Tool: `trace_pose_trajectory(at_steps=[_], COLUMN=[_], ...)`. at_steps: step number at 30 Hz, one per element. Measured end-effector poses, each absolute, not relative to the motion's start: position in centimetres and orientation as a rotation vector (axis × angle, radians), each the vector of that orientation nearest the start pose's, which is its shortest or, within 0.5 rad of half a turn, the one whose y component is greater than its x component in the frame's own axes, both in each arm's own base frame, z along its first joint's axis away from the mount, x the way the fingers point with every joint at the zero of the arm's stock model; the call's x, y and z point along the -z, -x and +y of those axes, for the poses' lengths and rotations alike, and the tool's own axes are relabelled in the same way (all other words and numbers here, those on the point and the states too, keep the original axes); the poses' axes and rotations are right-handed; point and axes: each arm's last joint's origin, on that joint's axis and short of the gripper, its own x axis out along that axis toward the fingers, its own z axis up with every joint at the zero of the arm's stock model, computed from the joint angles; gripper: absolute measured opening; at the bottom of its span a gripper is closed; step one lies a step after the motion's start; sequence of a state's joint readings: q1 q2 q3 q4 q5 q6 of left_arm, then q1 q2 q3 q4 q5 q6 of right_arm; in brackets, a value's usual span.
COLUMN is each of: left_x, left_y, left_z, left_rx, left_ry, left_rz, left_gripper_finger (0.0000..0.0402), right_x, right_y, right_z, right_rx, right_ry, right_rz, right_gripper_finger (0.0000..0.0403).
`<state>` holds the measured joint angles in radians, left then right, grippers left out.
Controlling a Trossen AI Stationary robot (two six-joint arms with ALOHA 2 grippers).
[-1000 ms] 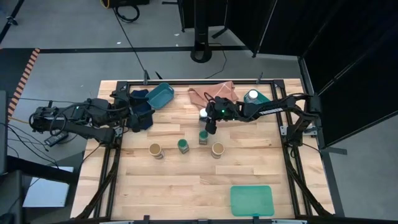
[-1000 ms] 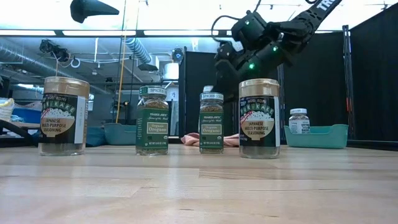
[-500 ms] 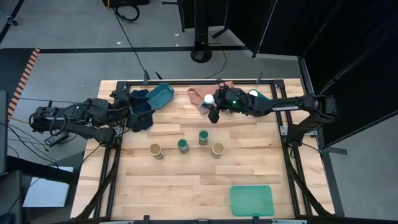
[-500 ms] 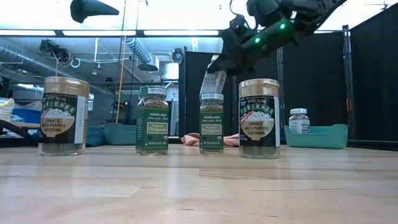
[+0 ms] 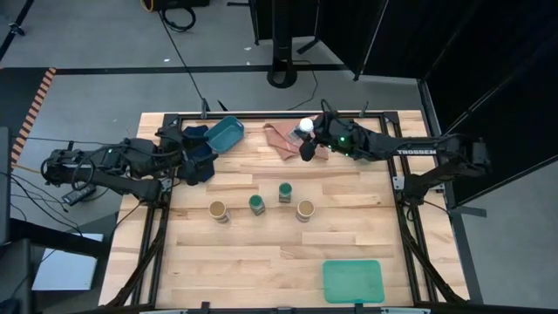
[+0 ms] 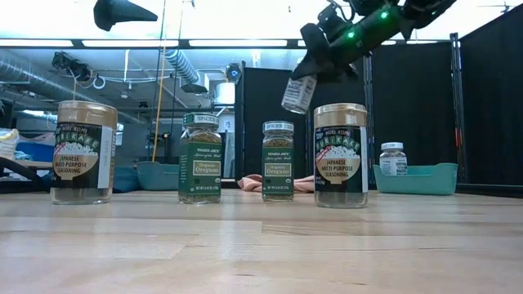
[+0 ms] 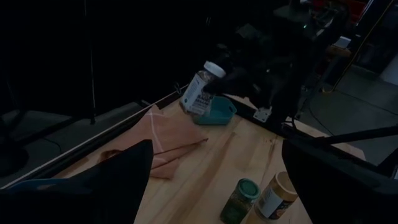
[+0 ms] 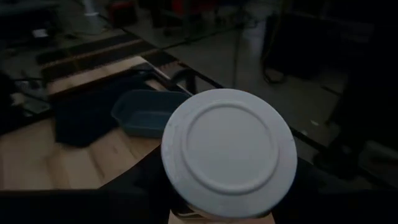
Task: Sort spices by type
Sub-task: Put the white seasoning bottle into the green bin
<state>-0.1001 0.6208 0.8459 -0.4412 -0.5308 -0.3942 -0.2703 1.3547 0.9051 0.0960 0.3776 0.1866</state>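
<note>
The table [image 5: 261, 262] carries a teal bin [image 5: 225, 133] at its far left, a second teal bin [image 6: 413, 178] at the far right holding one white-lidded jar [image 6: 392, 158], a pink cloth [image 5: 281, 138] between them, and a green tray [image 5: 352, 281] at the near edge. In the middle stands a row of four jars — tan-topped [image 5: 218, 210], green-lidded [image 5: 256, 204], green-lidded [image 5: 284, 192], tan-topped [image 5: 305, 209].

The right gripper [image 5: 307, 138] is high over the cloth, clenched on the other white-lidded jar [image 5: 304, 126], which hangs tilted, lid up. The left gripper [image 5: 193, 157] waits by the far-left bin; its fingers are parted.

The main risk is judged to be the tilt: the jar is held askew, so a quick swing toward the right bin could let it slip and drop onto the cloth or roll off the far edge. Released from this height or angle, it might bounce out of the bin or knock over the jar already there. A low path back could clip the nearest tan-topped jar — it stands taller than its neighbours.
</note>
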Motion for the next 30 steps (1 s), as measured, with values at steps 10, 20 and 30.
trace_pose_trajectory(at_steps=[10,20,30], left_x=[-34.3,-34.1,-34.4], left_y=[-13.8,-14.3,-14.4], left_z=[0.1,0.0,0.0], left_rx=[-0.474,-0.481,-0.477], left_ry=[0.301,0.329,0.338], left_rz=[0.179,0.187,0.163], left_gripper_finger=[0.0363,0.0363,0.0363], right_x=[-26.8,-25.5,-26.8], right_y=[-27.7,-26.6,-23.4], right_z=[-8.8,-8.2,-6.4], right_rx=[0.74,0.795,0.857], right_ry=[-0.306,-0.421,-0.4], right_rz=[0.368,0.512,0.601], right_gripper_finger=[0.0201,0.0201,0.0201])
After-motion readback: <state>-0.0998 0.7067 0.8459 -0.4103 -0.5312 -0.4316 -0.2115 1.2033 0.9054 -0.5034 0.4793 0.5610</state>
